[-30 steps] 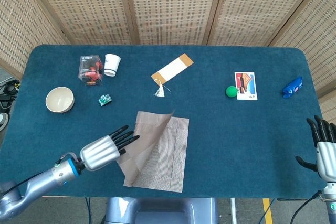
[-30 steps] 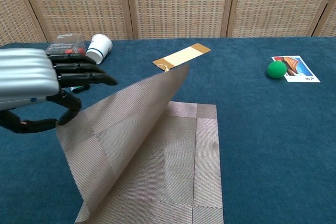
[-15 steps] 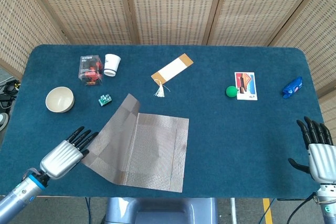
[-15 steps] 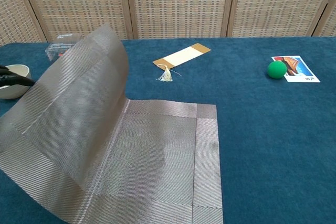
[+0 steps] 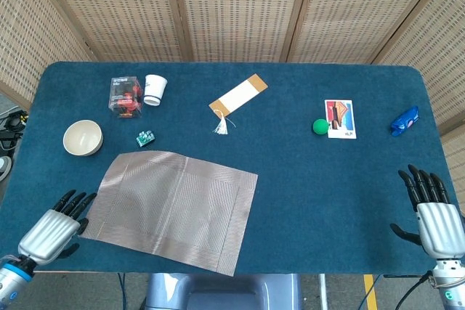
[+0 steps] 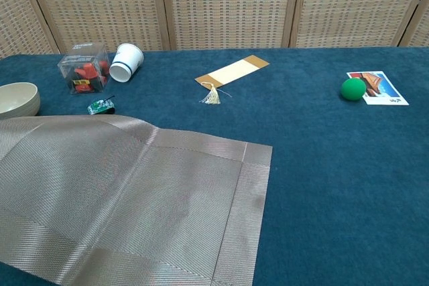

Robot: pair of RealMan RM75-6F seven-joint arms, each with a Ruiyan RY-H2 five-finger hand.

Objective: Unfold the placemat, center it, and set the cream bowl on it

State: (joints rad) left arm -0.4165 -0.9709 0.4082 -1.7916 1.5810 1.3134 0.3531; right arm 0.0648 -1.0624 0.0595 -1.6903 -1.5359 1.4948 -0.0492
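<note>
Placemat [image 5: 171,207]: unfolded, flat on the blue table [image 5: 312,201], slightly skewed, near the front edge; bare cloth to its right.
Cream bowl [image 5: 82,138]: just beyond the placemat's far-left corner, apart from it.
Left hand [image 5: 49,228]: beside the placemat's left edge, fingers spread, holding nothing; head view only.
Right hand [image 5: 434,212]: far right of the placemat, fingers spread, holding nothing; head view only.
Beyond the placemat: green chip [image 5: 145,138], clear box [image 5: 125,96], tipped cup [image 5: 154,89], bookmark [image 5: 237,96].

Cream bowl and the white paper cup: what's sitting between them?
In the head view, a clear box of red pieces lies between the cream bowl and the tipped white cup.
</note>
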